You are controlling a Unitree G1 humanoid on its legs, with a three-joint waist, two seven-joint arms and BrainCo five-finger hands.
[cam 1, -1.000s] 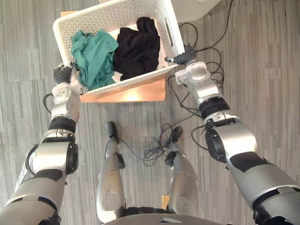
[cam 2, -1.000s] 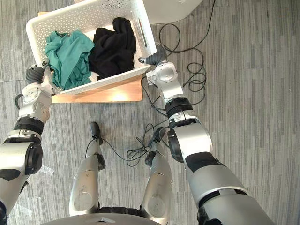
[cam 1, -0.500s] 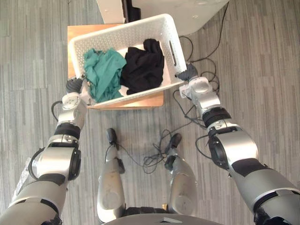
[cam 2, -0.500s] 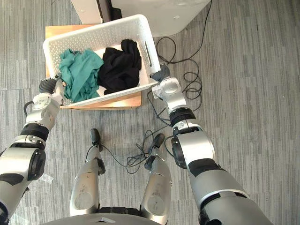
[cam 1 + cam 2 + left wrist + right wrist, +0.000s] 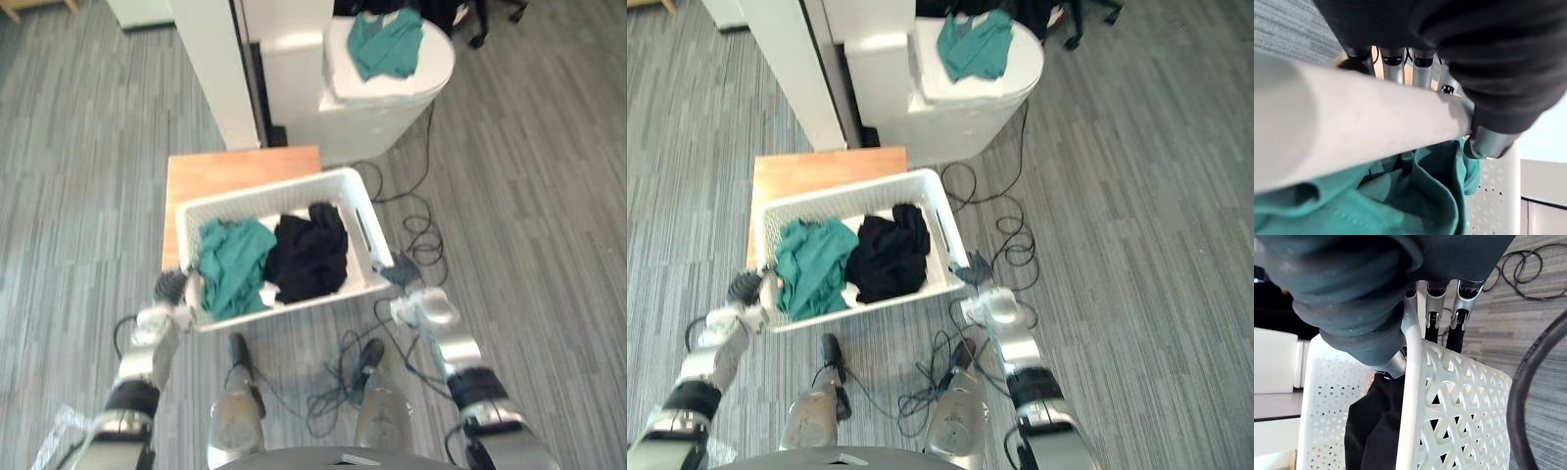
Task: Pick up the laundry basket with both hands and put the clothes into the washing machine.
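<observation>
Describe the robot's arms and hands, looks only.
Both arms are silver-grey rounded shells with black bands at the joints. The left hand and right hand each wear a dark ribbed cover over back and wrist. Their fingers are slim silver rods with dark tips.

The white perforated laundry basket is seen overhanging the near edge of the wooden table, with a crumpled green garment and a black garment lying side by side inside it. A white round-topped fixture is placed just beyond the table's far right corner, with a green cloth draped on its top.
</observation>
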